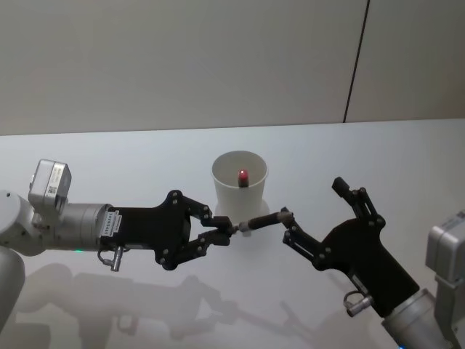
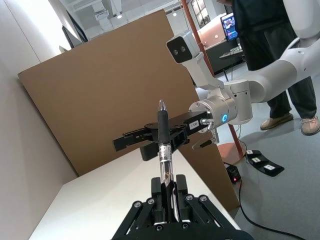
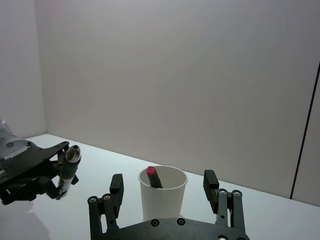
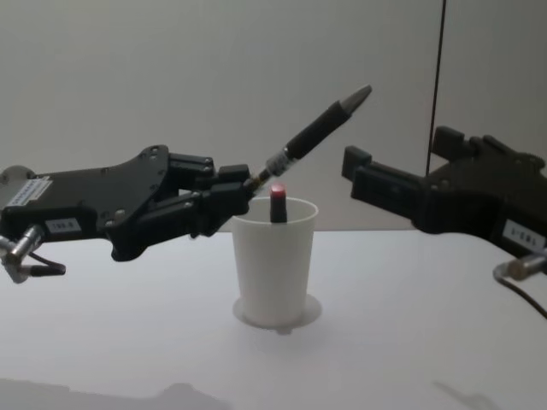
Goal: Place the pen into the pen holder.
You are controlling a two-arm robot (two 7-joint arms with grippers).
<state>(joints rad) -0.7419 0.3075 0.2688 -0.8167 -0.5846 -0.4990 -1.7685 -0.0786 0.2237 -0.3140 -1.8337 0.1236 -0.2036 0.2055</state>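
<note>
Two pens on scene. One with a red end (image 4: 278, 203) stands inside the pen holder (image 4: 275, 265). The other, the pen (image 4: 312, 132) to be placed, is in the air.

Left gripper (image 4: 242, 190): fingers pressed together on the pen's rear half, with the end running back between them. Right gripper (image 1: 314, 200): fingers spread wide, holding nothing, hovering near the pen's tip end.

Risks, as judged from here:
- The pinch is toward the rear of a long shaft. Any bump on the far end could lever the pen round in the pads or pull it free.
- If the right gripper's fingers close on the tip end off-centre, or the left lets go too soon, the pen drops to the table (image 4: 427, 325) beside the holder, not into it.
- The holder is a light paper cup on a thin base. A nudge from either gripper, both being close, could tip or shove it.
- The pen inside leans across the opening and could deflect the incoming one against the rim.

Position: the pen holder stands upright on the table between the two grippers. The pen slants up from the left gripper toward the robot's right, above rim level. The head view puts it just on the robot's side of the holder, not over the opening. Its tip reaches close to the right gripper's nearer finger. In the chest view the tip sits higher than that finger, so contact looks unlikely but cannot be ruled out.
</note>
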